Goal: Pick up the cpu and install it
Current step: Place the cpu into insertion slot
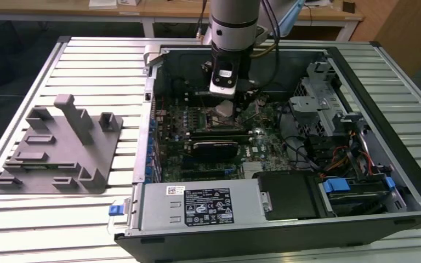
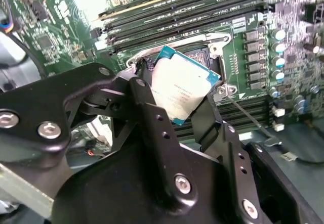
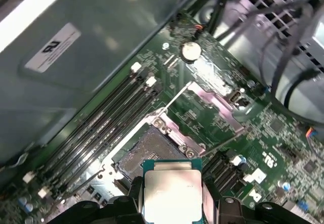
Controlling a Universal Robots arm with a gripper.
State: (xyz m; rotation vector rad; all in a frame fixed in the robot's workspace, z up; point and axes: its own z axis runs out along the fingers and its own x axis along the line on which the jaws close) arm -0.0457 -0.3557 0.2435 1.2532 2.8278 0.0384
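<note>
I work over a slatted metal bench (image 1: pixel 50 219). In the exterior view, an open computer case (image 1: pixel 284 245) lies flat on it, and a grey plastic fixture block (image 1: pixel 57 159) sits just beside the case at nine o'clock. Inside the case, a silver power supply (image 1: pixel 199 204) lies at six o'clock and a metal drive cage (image 1: pixel 320 93) at three, with the green motherboard (image 1: pixel 265 148) between them. In the second wrist view I see long memory sticks (image 2: pixel 192 6) running beside the socket (image 2: pixel 202 57). In the first wrist view, a round coin battery (image 3: pixel 191 51) sits near black cables (image 3: pixel 298 42).
</note>
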